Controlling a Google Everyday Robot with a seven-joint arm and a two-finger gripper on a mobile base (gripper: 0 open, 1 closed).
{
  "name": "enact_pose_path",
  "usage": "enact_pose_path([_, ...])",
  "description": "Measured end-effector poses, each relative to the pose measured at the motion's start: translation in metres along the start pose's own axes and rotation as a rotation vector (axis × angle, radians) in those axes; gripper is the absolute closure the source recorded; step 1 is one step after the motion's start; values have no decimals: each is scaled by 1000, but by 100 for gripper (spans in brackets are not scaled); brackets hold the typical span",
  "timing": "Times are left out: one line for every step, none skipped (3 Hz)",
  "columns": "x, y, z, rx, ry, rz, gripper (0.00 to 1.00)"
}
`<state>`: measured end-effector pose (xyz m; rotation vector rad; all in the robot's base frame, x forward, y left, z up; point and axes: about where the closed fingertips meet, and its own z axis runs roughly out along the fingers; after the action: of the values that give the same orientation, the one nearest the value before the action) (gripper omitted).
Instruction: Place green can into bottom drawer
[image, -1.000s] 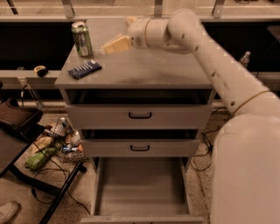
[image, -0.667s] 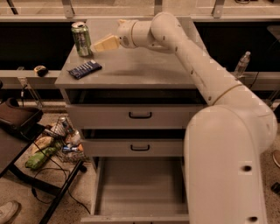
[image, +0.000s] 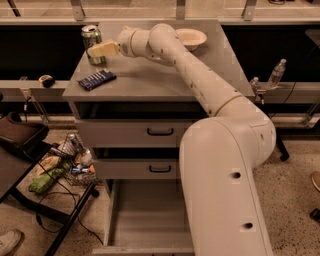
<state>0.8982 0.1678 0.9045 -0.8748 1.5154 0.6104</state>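
Observation:
The green can (image: 91, 35) stands upright at the back left corner of the grey cabinet top (image: 150, 80). My gripper (image: 95, 50) has reached in from the right and is level with the can's middle. One pale finger (image: 102, 49) lies across the can's front, and the other is hidden behind it. The jaws look open around the can, which still rests on the top. The bottom drawer (image: 145, 215) is pulled out below, its grey floor bare. My arm partly covers its right side.
A flat dark-blue snack packet (image: 97, 79) lies in front of the can. A pale bowl (image: 191, 37) sits at the back of the top. Two upper drawers with black handles (image: 160, 132) are shut. A wire basket of clutter (image: 70, 160) stands left; a water bottle (image: 276, 74) stands right.
My gripper has moved left across the cabinet top, from well right of the can to around it. The can has not moved.

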Motion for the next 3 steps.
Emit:
enact_pose_path([-16,8,16,-5,-57,-3,0])
enact_pose_path([-20,47,45,-92,-33,-25,27])
enact_pose_path([3,67,63,-130,24,18,50])
